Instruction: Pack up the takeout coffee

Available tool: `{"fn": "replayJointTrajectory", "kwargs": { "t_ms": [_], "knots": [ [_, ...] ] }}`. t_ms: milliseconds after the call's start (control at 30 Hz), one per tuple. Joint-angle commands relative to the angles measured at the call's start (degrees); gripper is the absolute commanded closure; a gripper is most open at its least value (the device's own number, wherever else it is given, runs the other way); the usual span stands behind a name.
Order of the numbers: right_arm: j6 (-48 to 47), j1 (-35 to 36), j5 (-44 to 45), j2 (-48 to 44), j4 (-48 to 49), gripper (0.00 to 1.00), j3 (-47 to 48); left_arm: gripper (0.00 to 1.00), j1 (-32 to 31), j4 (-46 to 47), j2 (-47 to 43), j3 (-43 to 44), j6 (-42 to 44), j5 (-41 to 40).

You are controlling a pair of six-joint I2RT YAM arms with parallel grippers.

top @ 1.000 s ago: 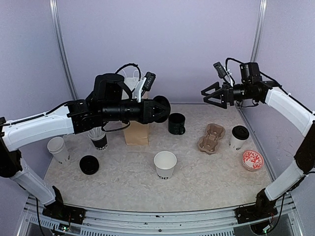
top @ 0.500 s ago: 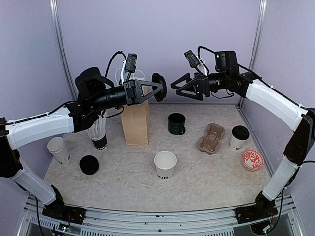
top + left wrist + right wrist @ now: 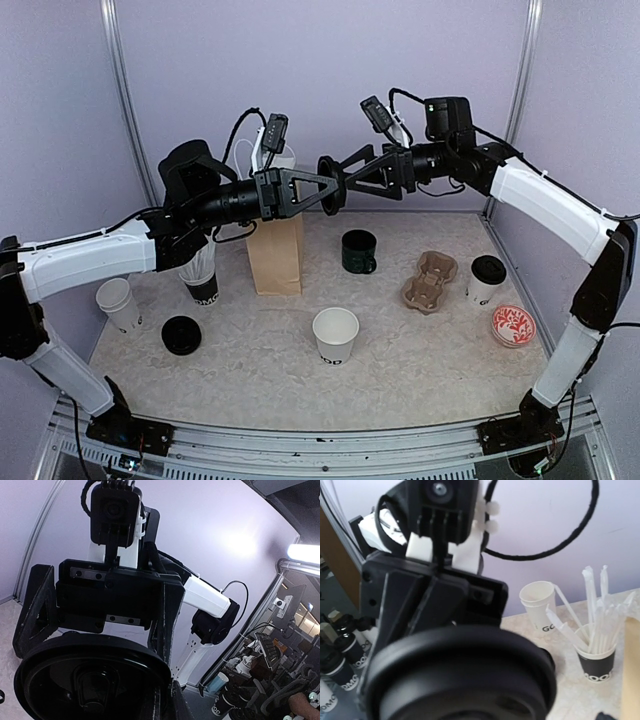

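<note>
Where the pale speckled table lies closest to the arm bases, an open-topped white paper takeout cup with black lettering near its base stands upright near the middle. To its left a loose round black plastic lid lies flat, and just beyond that stands a stack of white paper cups. On the right side a round red-and-white patterned disc lies flat. A white paper takeout cup capped by a black lid stands upright just behind it, and a brown moulded pulp cup carrier lies beside that cup on its left.

Farther back come a black paper cup stuffed with white straws, a tall brown paper bag standing upright, and a dark green handled mug.

Highest and farthest, above the bag and the mug, the left gripper has its fingers clamped on the rim of a second round black plastic lid, held on edge in the air well clear of the table. The right gripper faces it from the other side, its fingers spread wide to either side of that lid. Whether they touch it cannot be told.
</note>
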Motion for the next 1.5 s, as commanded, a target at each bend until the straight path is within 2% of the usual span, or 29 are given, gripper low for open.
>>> {"fn": "replayJointTrajectory", "kwargs": {
  "t_ms": [0, 200, 567, 733, 867, 1033, 1100, 1267, 1467],
  "knots": [
    [1.7, 1.4, -2.1, 1.4, 1.2, 0.01, 1.4, 0.96, -0.3, 2.0, 0.5, 0.3, 0.2, 1.2],
    [1.3, 2.2, -2.6, 1.6, 0.6, 0.04, 0.8, 0.96, -0.4, 2.0, 0.2, 0.2, 0.6, 0.7],
    [2.4, 2.3, -4.4, 1.6, 2.0, 0.26, -0.2, 0.94, -0.6, 1.0, 0.2, -0.1, 1.3, 0.1],
    [1.2, 2.3, -3.2, 1.4, 1.4, 0.31, -0.7, 0.83, -0.7, -2.1, -0.6, -0.4, 3.2, -1.8],
    [-3.1, 2.2, 0.4, 1.2, -2.6, 0.33, -0.6, 0.63, -1.1, -9.1, -2.3, -0.1, 7.0, -5.9],
    [-17.6, 1.9, 10.9, -0.1, -14.0, 0.32, -1.3, 0.46, -2.6, -24.5, -8.6, -0.2, 16.3, -17.3],
    [-24.2, 1.9, 15.0, -0.3, -17.9, 0.32, -2.3, 0.31, -2.6, -28.6, -11.1, -1.0, 18.8, -22.8],
    [-34.3, 2.1, 20.9, 0.5, -27.0, 0.33, -2.8, 0.25, -2.1, -36.7, -15.0, -0.6, 24.8, -32.3],
    [-44.9, 5.0, 27.8, 1.7, -38.2, 0.31, -0.6, 0.22, -1.0, -36.7, -15.4, -0.8, 26.5, -35.9]
  ]
}}
